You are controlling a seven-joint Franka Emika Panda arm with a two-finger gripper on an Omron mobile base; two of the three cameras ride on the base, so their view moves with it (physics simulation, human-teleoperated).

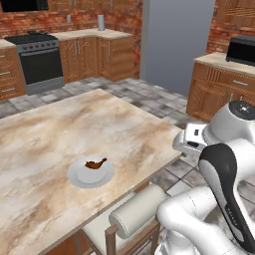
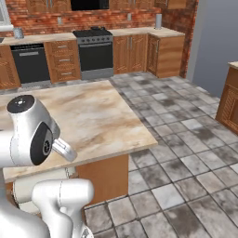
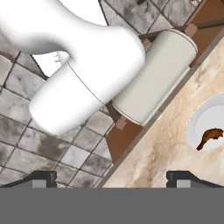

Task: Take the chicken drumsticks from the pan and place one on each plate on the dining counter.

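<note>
One chicken drumstick [image 1: 95,163], dark reddish-brown, lies on a pale round plate [image 1: 74,178] near the front edge of the marbled dining counter [image 1: 74,119]. In the hand view the same drumstick [image 3: 210,136] rests on the plate [image 3: 194,120] at the right, up and to the right of my gripper [image 3: 111,178]. The gripper is open, its fingertips [image 3: 43,177] wide apart with nothing between them, hanging over the counter's edge [image 3: 166,148] and the tiled floor. My hand [image 1: 190,140] sits just off the counter's right corner. The pan is out of view.
A white-cushioned stool [image 1: 137,211] is tucked under the counter's front edge, right by my arm. Beyond the counter are a stove [image 1: 37,60], wooden cabinets [image 1: 117,57], a grey opening in the wall and a dark appliance [image 1: 241,50] on the right-hand worktop.
</note>
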